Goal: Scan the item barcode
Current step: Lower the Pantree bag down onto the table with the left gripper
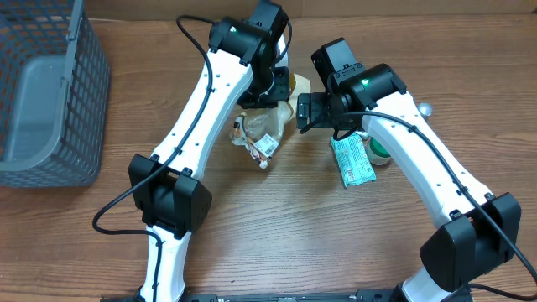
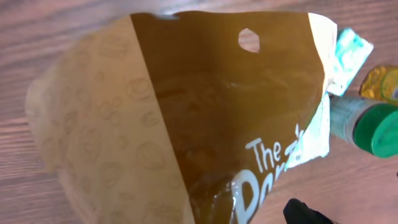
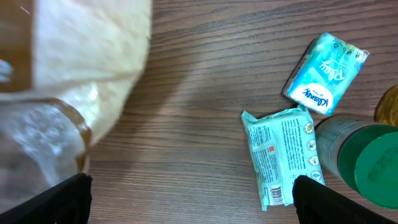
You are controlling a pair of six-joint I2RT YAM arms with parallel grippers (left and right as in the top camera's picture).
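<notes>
- Snack bag (image 2: pixel 186 124): brown and tan pouch with a punched hang hole and white lettering starting "The". It is lifted off the wooden table (image 1: pixel 336 243) near the middle of the far side and tilted. It fills most of the left wrist view.
- Left gripper (image 1: pixel 270 88): jaws pressed together, pinching the snack bag, which hangs crumpled below it in the overhead view. Only one dark fingertip (image 2: pixel 305 214) shows at the bottom edge of the left wrist view. The exact pinch point is out of frame.
- Right gripper (image 3: pixel 199 202): spread wide and holding nothing, with its two black fingertips (image 3: pixel 62 199) at opposite lower corners of the right wrist view. It hangs over bare table, just right of the bag.
- Wet-wipes pack (image 3: pixel 277 162): mint green, lying flat on the table with the printed side up, under the right arm in the overhead view.
- Green-capped bottle (image 3: pixel 367 165): just beside the wipes pack, on its right.
- Tissue pack (image 3: pixel 323 74): teal, lying flat and angled, near the far end of the wipes pack.
- Gold-coloured item (image 2: pixel 385 84): cut off at the frame edge, so I cannot tell what it is.
- Grey wire basket (image 1: pixel 50 92): at the far left of the table, well apart from the rest.
</notes>
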